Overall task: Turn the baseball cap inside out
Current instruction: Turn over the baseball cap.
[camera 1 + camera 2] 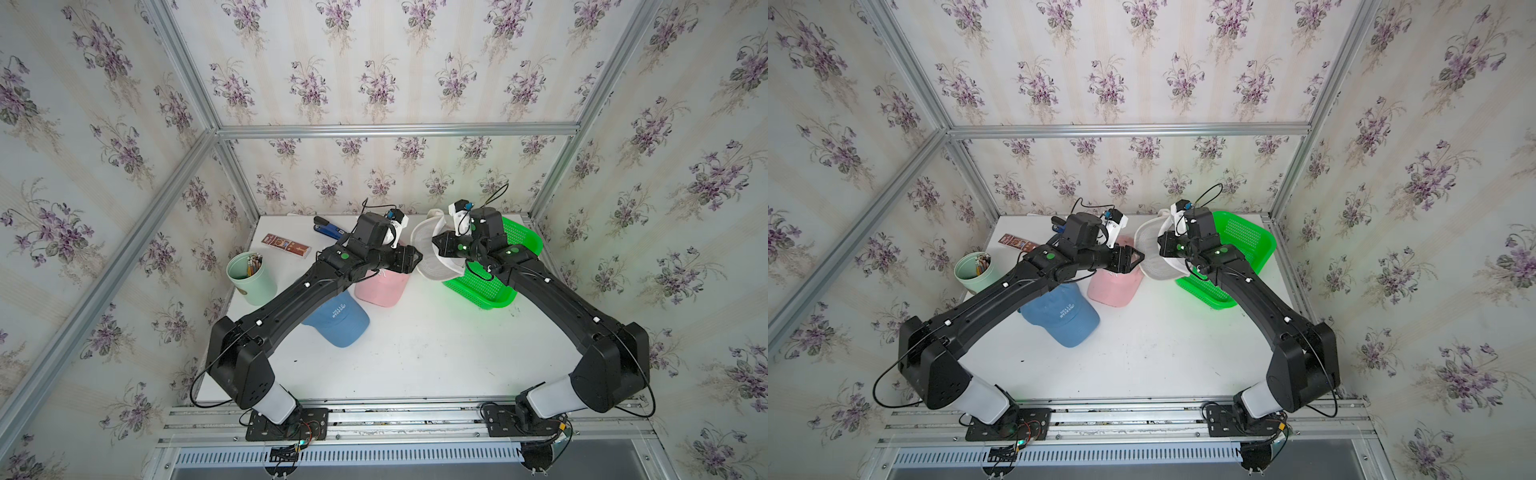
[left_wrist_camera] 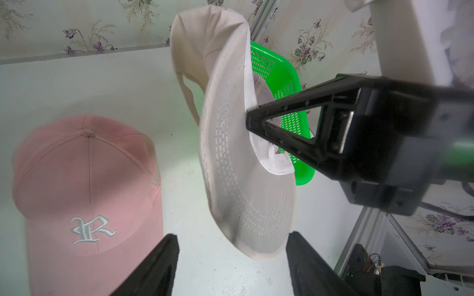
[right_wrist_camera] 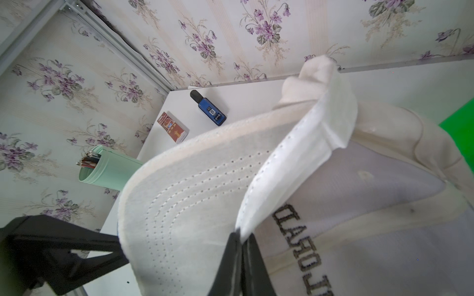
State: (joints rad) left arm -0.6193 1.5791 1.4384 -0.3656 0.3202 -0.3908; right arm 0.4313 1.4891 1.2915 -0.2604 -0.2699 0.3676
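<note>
Baseball cap is up in the air, hanging off my right gripper.
My right one is clamped tight on the sweatband edge, right where the brim meets the crown. It's holding the cap above the table, between the pink cap and the green basket. My left gripper has its fingers spread and isn't gripping anything, with the brim's tip sitting in the gap between them.
</note>
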